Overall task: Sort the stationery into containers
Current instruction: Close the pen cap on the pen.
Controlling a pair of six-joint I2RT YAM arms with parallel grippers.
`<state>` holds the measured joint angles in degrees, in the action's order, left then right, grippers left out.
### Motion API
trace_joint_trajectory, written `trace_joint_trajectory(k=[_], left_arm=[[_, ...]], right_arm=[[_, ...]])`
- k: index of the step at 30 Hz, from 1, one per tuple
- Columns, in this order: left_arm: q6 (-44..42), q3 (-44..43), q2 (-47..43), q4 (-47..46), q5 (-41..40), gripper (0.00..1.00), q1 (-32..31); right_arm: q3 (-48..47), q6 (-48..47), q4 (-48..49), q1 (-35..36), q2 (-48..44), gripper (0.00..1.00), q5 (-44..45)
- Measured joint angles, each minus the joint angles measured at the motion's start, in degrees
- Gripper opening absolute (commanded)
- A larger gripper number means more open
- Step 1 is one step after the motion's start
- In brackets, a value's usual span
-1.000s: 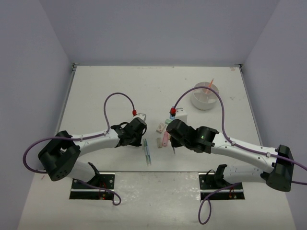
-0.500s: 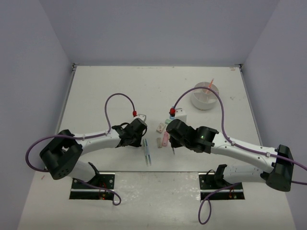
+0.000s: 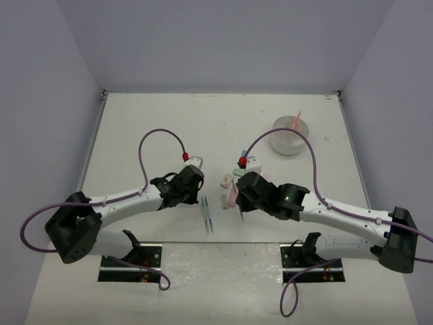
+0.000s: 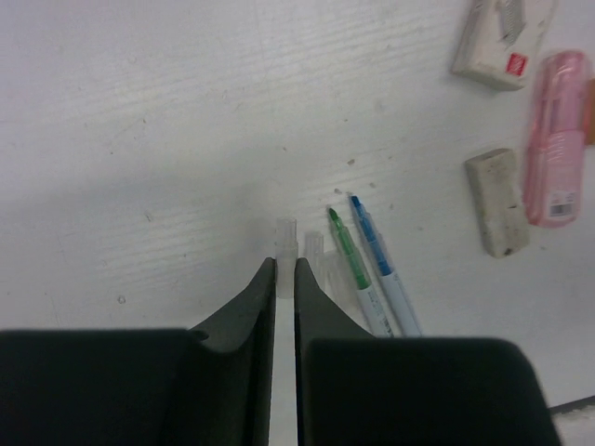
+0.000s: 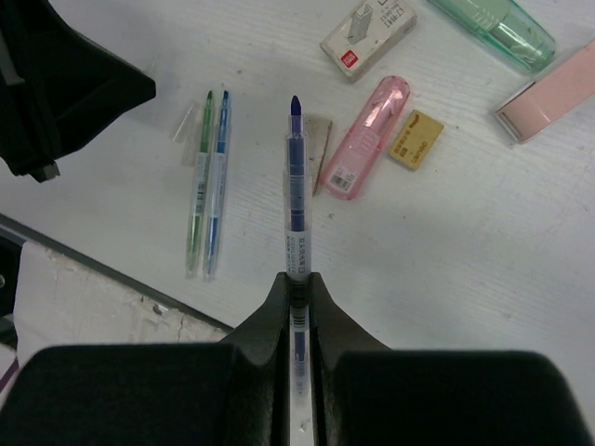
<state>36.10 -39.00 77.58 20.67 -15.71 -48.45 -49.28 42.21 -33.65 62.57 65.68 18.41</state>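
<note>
The left fingers (image 4: 285,266) have just drawn together and now sit pressed almost flat. A small clear plastic piece (image 4: 285,232) shows right at their tips, but I cannot tell whether they pinch it or have closed on nothing; if nothing, that pick needs another try.

The right fingers (image 5: 299,279) stay clamped on a slim dark blue pen (image 5: 295,186), held above the bench (image 3: 155,122), so it looks ready to carry.

A green pen (image 5: 200,177) and a light blue pen (image 5: 216,177), both thin with see-through barrels, lie side by side on the matte white bench. Past them are a glossy rounded pink case (image 5: 363,139), a flat tan eraser (image 5: 416,139) and a small white box of staples.

The round white plastic tub (image 3: 289,143) stands well apart at the far right.
</note>
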Motion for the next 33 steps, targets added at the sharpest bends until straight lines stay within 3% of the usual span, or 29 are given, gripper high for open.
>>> trace_joint_trajectory(k=[9, 15, 18, 24, 33], left_arm=[[3.6, 0.7, -17.3, -1.9, -1.3, 0.0, 0.0], [7.8, 10.3, -37.7, -18.5, 5.3, 0.0, 0.0], [9.8, 15.3, -43.5, -26.6, 8.3, 0.0, 0.0], [12.5, 19.6, -45.0, -35.5, 13.1, 0.0, 0.0], [14.2, 22.4, -44.5, -43.6, 16.7, 0.0, 0.0]], right_arm=[[9.0, -3.2, 14.4, 0.0, -9.0, 0.0, -10.4], [17.3, -2.5, 28.0, 0.0, -14.9, 0.0, -17.5], [18.7, -2.1, 34.0, 0.1, -15.2, 0.0, -19.8], [19.5, -1.5, 41.9, 0.5, -15.4, 0.0, -23.2], [19.5, -0.9, 45.4, 1.4, -15.0, 0.0, -24.4]])
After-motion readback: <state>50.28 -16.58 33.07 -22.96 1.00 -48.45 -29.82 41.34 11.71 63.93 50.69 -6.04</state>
